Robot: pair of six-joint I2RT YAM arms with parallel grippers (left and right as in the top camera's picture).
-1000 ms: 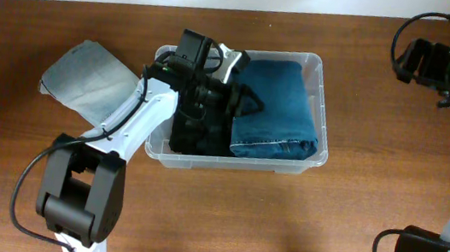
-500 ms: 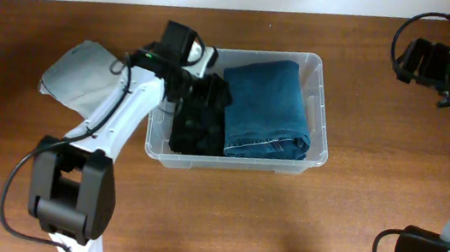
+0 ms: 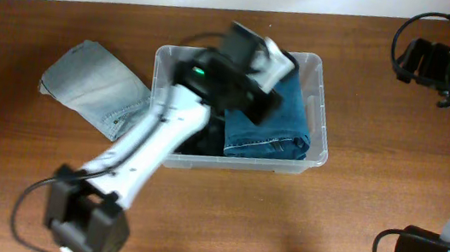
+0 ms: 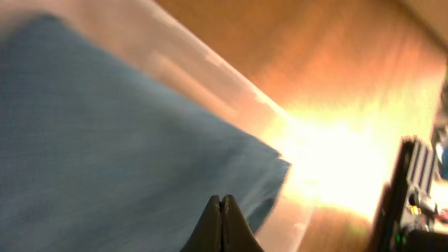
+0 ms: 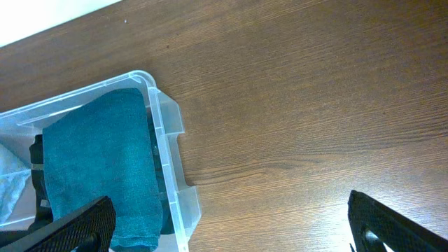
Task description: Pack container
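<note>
The container, a clear plastic tub, stands mid-table. Folded blue jeans fill its right half, and a black garment lies in its left half. My left arm reaches across the tub, blurred by motion. Its gripper hangs over the blue jeans. In the left wrist view that gripper is shut with nothing between the fingers, just above the blue fabric near the tub's wall. My right gripper stands wide open over bare table, right of the container.
A folded light-grey denim piece lies on the table left of the tub. The right arm is raised at the far right corner. A white wall runs along the table's back edge.
My left arm has swung from the tub's left side to above the blue jeans on the right. Its jaws, open half a second ago, have closed. The right arm has not moved.
</note>
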